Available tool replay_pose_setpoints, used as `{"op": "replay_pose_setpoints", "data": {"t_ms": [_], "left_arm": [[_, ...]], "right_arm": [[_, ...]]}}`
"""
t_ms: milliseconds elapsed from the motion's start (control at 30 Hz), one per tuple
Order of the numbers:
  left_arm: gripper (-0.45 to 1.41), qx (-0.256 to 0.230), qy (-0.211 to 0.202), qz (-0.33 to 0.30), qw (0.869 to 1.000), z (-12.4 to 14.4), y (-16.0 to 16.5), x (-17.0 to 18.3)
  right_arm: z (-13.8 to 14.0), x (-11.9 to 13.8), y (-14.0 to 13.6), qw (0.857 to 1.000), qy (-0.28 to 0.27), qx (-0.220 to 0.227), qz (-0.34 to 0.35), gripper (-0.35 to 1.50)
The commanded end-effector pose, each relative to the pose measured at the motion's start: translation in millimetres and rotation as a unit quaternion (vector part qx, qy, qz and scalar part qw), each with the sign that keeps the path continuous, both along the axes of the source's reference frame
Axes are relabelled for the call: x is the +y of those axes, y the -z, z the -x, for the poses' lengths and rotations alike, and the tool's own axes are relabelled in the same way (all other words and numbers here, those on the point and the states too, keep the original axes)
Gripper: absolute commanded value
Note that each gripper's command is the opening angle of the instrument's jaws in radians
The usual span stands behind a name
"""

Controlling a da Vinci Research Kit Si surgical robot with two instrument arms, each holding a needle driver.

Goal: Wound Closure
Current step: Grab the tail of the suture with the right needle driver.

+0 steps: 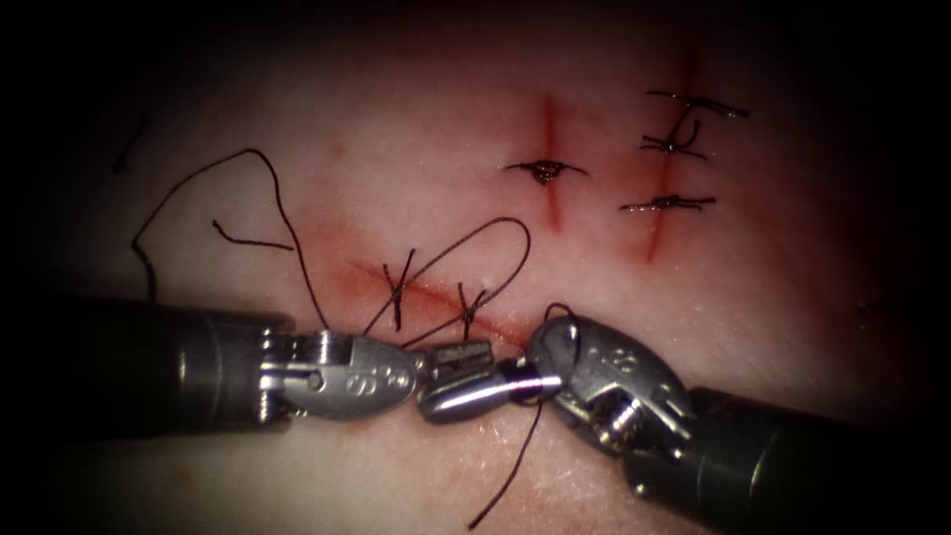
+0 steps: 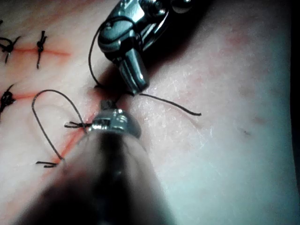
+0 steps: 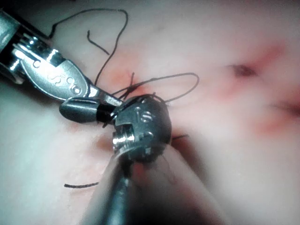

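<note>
left tool (image 1: 451, 381) jaws closed, gripping thread | right tool (image 1: 525, 376) tip to tip with it, jaws unclear, thread (image 1: 495, 260) wrapped at its tip | thread loops over cut (image 1: 436, 295) in tissue (image 1: 396, 178) | needle: can't tell

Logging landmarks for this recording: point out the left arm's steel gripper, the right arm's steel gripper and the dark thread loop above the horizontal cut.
Left arm's steel gripper (image 1: 466, 381): endoscope view, between its jaw tips.
Right arm's steel gripper (image 1: 523, 379): endoscope view, at its tips.
Dark thread loop (image 1: 526, 241): endoscope view, loop's right bend.
</note>
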State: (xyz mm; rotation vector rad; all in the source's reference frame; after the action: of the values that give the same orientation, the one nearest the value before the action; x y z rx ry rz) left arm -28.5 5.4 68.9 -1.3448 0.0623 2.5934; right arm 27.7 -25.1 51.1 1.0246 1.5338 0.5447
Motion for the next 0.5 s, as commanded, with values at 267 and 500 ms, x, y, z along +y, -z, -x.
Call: {"op": "replay_pose_setpoints", "data": {"t_ms": [267,500], "left_arm": [[-0.45,0.012,-0.004,-0.003,1.000,0.8,-2.8,-0.6],[-0.45,0.020,-0.003,-0.007,1.000,1.7,-3.5,-1.5]], "right_arm": [[-1.0,-1.0,0.1,0.984,0.125,-0.028,0.122,-0.03],[-2.7,-2.5,0.7,0.956,0.208,-0.053,0.198,0.36]]}}
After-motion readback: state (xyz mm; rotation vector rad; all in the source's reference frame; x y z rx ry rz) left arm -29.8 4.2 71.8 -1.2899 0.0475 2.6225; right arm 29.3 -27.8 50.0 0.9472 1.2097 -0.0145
